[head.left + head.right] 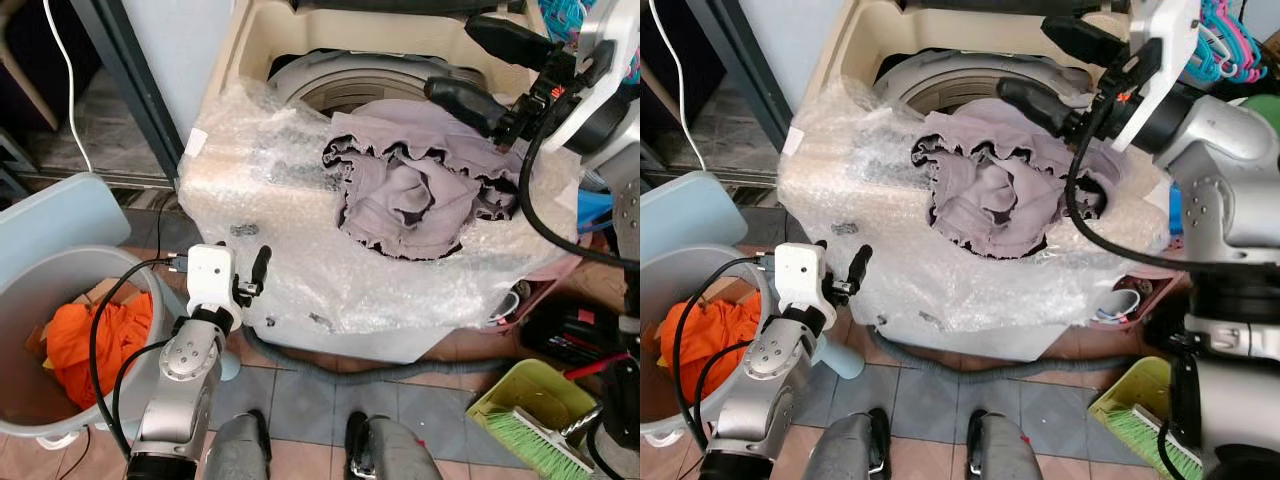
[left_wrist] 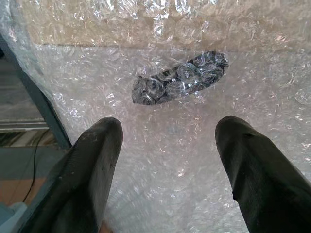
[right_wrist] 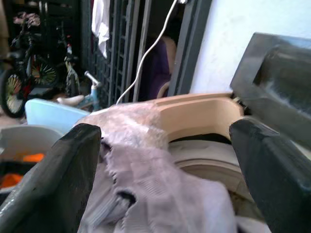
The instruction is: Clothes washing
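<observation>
Fingers apart on right gripper above grey garment bunched on washer's front edge; soft, light, floppy; pinch raised fold. Left gripper spread, idle

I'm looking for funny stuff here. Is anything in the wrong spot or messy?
Yes. The grey garment lies bunched on the washing machine's rim, half on the bubble wrap, not down in the drum. The wrap over the machine's front is odd too. The right gripper hovers open above the garment.
</observation>
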`<state>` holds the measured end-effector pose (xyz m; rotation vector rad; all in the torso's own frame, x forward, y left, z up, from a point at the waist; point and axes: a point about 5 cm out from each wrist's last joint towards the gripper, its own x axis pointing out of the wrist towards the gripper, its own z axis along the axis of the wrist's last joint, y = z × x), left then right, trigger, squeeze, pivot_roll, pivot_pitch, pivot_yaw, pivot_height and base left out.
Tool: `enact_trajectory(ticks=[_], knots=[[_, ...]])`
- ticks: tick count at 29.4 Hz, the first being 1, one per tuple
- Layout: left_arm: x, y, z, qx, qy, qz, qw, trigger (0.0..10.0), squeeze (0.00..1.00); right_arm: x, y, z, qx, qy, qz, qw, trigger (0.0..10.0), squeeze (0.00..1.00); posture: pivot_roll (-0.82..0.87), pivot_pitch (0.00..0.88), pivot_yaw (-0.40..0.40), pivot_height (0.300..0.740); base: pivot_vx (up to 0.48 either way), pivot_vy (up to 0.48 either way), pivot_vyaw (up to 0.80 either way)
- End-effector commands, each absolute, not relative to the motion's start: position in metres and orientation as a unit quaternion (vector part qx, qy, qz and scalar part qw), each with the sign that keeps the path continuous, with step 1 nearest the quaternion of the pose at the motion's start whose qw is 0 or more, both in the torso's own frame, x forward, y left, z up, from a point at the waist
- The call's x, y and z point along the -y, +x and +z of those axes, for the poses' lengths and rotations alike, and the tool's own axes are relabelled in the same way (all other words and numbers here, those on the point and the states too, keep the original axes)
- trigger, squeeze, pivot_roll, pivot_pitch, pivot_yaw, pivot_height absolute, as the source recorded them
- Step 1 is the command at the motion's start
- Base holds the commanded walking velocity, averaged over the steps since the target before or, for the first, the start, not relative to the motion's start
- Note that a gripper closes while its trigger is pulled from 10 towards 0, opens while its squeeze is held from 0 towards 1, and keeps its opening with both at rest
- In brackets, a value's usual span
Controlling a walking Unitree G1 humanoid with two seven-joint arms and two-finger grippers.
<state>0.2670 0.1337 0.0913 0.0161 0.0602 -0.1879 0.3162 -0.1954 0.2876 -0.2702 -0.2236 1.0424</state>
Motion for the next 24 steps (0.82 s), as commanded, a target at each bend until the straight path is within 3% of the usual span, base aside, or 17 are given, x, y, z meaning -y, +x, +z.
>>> enact_trajectory(ticks=[1,4,9,10,11,12,16,24], knots=[[-0.134,0.266,0.088,-0.033,0.008,-0.101,0.994,10.0,0.0,0.186,0.31,0.27,0.065,-0.161,0.529,0.831,10.0,1.0,-0.07,0.097,0.028,0.74,0.0,0.0,0.0],[-0.132,0.266,0.089,-0.032,0.008,-0.104,0.994,10.0,0.0,0.185,0.31,0.25,0.033,-0.189,0.523,0.831,10.0,1.0,-0.08,0.098,0.032,0.74,0.0,0.0,0.0],[-0.13,0.267,0.089,-0.03,0.007,-0.111,0.993,10.0,0.0,0.183,0.325,0.224,0.035,-0.231,0.457,0.858,10.0,1.0,-0.08,0.1,0.034,0.74,0.0,0.0,0.0],[-0.129,0.265,0.088,-0.03,0.008,-0.117,0.993,10.0,0.0,0.182,0.331,0.223,0.045,-0.239,0.425,0.872,0.0,1.0,-0.08,0.103,0.033,0.74,0.0,0.0,0.0],[-0.128,0.264,0.086,-0.032,0.009,-0.118,0.992,10.0,0.0,0.181,0.334,0.223,0.054,-0.238,0.409,0.879,0.0,0.67,-0.08,0.103,0.033,0.74,0.0,0.0,0.0],[-0.128,0.263,0.084,-0.035,0.011,-0.118,0.992,10.0,0.0,0.181,0.34,0.224,0.066,-0.239,0.379,0.892,0.0,0.0,-0.07,0.102,0.03,0.74,0.0,0.0,0.0],[-0.129,0.262,0.084,-0.036,0.012,-0.113,0.993,10.0,0.0,0.185,0.345,0.225,0.072,-0.251,0.347,0.901,0.0,0.0,-0.07,0.102,0.027,0.74,0.0,0.0,0.0],[-0.129,0.266,0.083,-0.034,0.016,-0.106,0.994,10.0,0.0,0.207,0.376,0.252,0.116,-0.233,0.186,0.948,0.0,0.0,-0.08,0.097,0.025,0.74,0.0,0.0,0.0]])
